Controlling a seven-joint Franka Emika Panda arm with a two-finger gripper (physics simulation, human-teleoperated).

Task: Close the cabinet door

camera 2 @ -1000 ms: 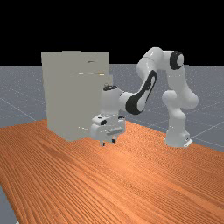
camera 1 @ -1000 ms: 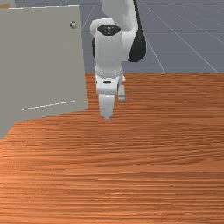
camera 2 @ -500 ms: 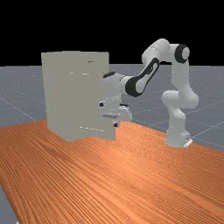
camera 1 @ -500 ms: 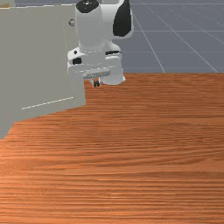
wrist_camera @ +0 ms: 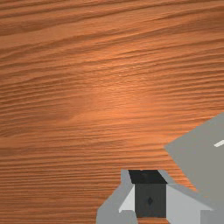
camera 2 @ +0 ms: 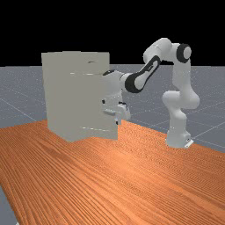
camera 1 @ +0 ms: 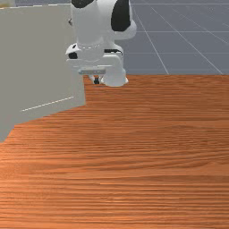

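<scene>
Front view | Panda arm (camera 1: 87,29) reaching in from top | gripper (camera 1: 96,81) upper left of centre, pointing down, clenched, fingertips together | cabinet door (camera 1: 38,58) upper left, standing open

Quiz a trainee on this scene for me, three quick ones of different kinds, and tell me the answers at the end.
1. True or false: the door stands open.
2. In the far view, on which side of the robot's base is the cabinet?
A) the far view's right
B) the far view's left
3. Fill in the blank: in the front view, the ____ partly hides the door.

Key: 1. True. 2. B. 3. arm.
</scene>
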